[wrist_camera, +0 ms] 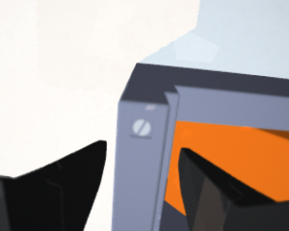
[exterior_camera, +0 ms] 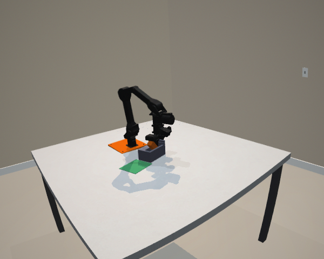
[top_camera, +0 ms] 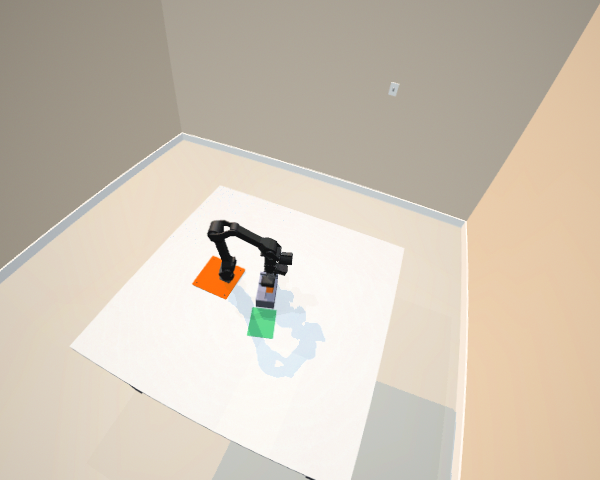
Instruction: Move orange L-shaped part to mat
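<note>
Orange L-shaped part (exterior_camera: 152, 144) sits in grey tray (exterior_camera: 154, 154) near bench centre, tilted: one end raised above tray rim, other end down in pocket. Wrist view: part's orange face (wrist_camera: 241, 159) lies inside tray wall (wrist_camera: 140, 164). Green mat (exterior_camera: 135, 165), flat & square, lies just beside tray toward bench's front-left edge, bare
</note>
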Robot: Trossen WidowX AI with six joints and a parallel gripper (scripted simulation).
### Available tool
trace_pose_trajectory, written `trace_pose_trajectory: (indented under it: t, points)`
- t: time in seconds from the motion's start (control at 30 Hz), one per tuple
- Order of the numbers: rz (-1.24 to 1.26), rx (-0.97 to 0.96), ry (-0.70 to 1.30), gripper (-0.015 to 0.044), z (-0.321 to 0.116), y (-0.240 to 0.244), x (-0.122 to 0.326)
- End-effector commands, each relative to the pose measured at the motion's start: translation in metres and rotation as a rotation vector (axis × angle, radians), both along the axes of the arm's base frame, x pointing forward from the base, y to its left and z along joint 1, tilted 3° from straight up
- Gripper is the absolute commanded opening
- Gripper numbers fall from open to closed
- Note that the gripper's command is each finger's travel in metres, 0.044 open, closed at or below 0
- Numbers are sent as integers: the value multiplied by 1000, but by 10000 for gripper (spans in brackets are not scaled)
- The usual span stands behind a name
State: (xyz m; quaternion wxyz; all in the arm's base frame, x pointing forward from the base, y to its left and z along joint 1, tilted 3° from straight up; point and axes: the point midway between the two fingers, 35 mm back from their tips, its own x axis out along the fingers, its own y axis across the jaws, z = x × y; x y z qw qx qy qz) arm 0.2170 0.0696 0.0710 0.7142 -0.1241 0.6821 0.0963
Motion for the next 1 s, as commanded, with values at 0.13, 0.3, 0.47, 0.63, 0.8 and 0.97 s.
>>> trace_pose_trajectory:
  t: [0.13, 0.3, 0.47, 0.63, 0.8, 0.97]
  points:
    - [4, -7, 3, 180, -3, -1, -1]
    - [4, -7, 3, 180, -3, -1, -1]
    - [0, 0, 1, 180, -2, 0, 0]
    - [2, -2, 2, 180, 2, 4, -2]
    - [4, -5, 4, 180, 10, 11, -5]
    - [4, -5, 3, 180, 38, 10, -1]
